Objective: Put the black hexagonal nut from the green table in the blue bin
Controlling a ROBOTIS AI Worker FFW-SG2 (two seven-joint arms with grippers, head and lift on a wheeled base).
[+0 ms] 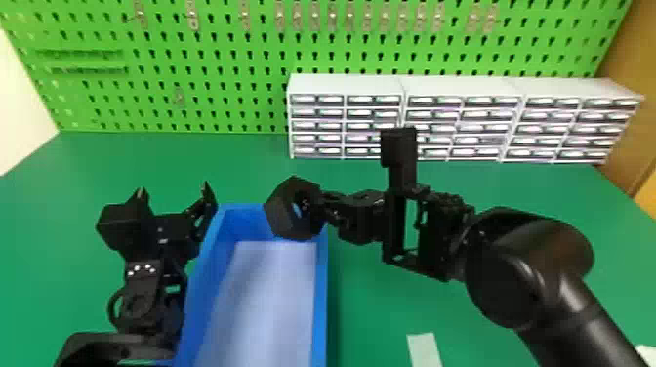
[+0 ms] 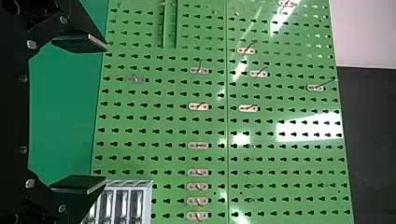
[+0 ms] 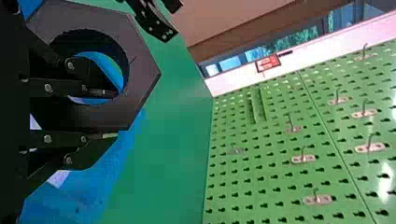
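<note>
My right gripper (image 1: pixel 316 209) is shut on the black hexagonal nut (image 1: pixel 279 214), which hangs over the far right corner of the blue bin (image 1: pixel 319 297). In the right wrist view, the nut (image 3: pixel 142 77) is pinched by its ring wall between the fingers of the right gripper (image 3: pixel 116 115), one finger in the hole and the other outside. The left gripper (image 1: pixel 174 189) is parked beside the bin's left wall, open. Nothing is between the fingers of the left gripper (image 2: pixel 106 113) in the left wrist view.
A pale sheet (image 1: pixel 273 302) lies inside the bin. White drawer cabinets (image 1: pixel 341 85) stand at the back right of the green table (image 1: pixel 376 312), before a green pegboard (image 1: pixel 219 58) with metal hooks. A light strip (image 1: pixel 423 349) lies on the table near the front.
</note>
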